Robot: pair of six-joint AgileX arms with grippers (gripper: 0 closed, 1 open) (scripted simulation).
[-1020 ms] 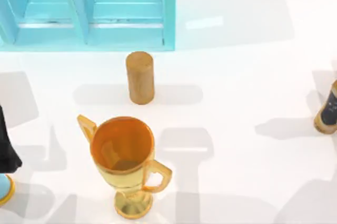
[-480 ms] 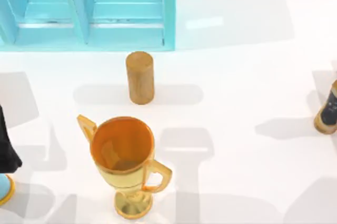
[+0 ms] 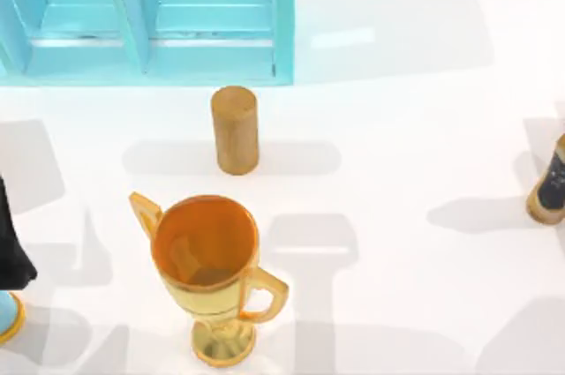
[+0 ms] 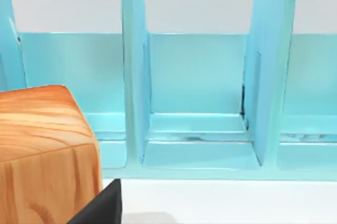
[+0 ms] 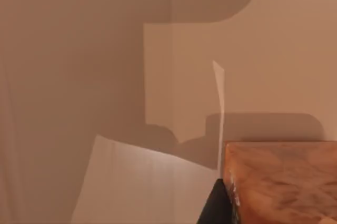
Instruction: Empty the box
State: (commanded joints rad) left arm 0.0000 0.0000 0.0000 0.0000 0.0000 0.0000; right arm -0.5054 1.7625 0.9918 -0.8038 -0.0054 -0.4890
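Gripper state for either arm cannot be told. Top view: the box point(image 3: 150, 18) stands at the table's point(image 3: 406, 128) far left, compartments bare; a wooden cylinder point(image 3: 235, 129) stands just in front of the box, a golden trophy cup point(image 3: 210, 269) nearer. Left wrist view: the box's dividers point(image 4: 136, 76) face the camera beyond a wooden block point(image 4: 45, 153).
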